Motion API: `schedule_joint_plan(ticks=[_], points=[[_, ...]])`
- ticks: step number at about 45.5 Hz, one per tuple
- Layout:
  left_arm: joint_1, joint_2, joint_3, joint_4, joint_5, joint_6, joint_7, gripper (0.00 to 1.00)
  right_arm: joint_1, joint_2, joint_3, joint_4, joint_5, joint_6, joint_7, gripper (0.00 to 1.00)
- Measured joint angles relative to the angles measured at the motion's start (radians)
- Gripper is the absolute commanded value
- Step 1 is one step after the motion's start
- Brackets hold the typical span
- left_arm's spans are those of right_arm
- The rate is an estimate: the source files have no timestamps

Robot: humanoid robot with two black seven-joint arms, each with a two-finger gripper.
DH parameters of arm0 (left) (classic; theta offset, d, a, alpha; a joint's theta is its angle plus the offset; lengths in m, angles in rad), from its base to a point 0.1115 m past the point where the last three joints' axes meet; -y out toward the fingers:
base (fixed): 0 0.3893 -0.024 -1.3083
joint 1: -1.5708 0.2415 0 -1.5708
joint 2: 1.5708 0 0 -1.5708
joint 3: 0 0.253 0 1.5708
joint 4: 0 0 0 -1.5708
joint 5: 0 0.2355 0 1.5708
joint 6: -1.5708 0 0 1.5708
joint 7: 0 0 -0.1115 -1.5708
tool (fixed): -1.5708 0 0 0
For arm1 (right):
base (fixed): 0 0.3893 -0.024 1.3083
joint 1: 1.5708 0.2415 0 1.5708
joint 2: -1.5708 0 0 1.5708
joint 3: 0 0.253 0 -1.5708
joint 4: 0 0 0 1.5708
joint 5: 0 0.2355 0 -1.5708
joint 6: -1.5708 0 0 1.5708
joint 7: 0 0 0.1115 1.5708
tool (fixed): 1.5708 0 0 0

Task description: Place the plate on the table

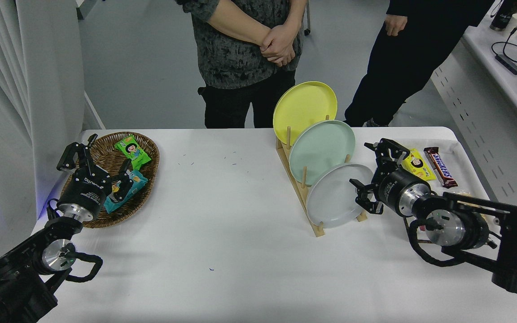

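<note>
Upright in the nearest slot of the wooden rack (305,204), the plate (337,195) leans with its light grey face toward the camera, its lower edge resting between the rack's pegs. Behind it in the same rack stand a mint-green plate (321,150) and, farthest back, a yellow plate (303,110), each partly overlapped by the one in front. The right hand (372,175) reaches in from the right edge with its fingers spread wide, one finger above and one below, right at the grey plate's right rim; whether it touches the rim cannot be told. The left hand (94,159) is parked at the lower left over a wicker basket (148,148) holding snack packets, its fingers also apart. On the white table (222,242), to the right of the rack, a tray (458,146) carries a yellow packet (416,165) and a chocolate bar (440,167). Two people stand at the far side: one with clasped hands (277,45), the other in dark clothes (402,54).
</note>
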Motion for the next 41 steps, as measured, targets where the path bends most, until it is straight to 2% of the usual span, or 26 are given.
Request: schedule_joint_plan(ticks=[12,16,30,35,37,41], points=[[0.000,0.000,0.000,0.000,0.000,0.000,0.000,0.98,0.002,0.020,0.000,-0.005,0.000,-0.003,-0.002,0.67],[0.000,0.000,0.000,0.000,0.000,0.000,0.000,0.98,0.002,0.025,0.000,-0.006,0.000,-0.004,-0.004,0.60],[0.000,0.000,0.000,0.000,0.000,0.000,0.000,0.98,0.009,0.031,0.000,-0.007,0.000,-0.008,-0.010,0.53],[0.000,0.000,0.000,0.000,0.000,0.000,0.000,0.98,0.011,0.032,0.000,-0.008,0.000,-0.012,-0.013,0.48],[0.000,0.000,0.000,0.000,0.000,0.000,0.000,0.98,0.011,0.032,0.000,-0.008,0.000,-0.013,-0.014,0.42],[0.000,0.000,0.000,0.000,0.000,0.000,0.000,0.98,0.011,0.032,0.000,-0.008,-0.001,-0.014,-0.017,0.42]])
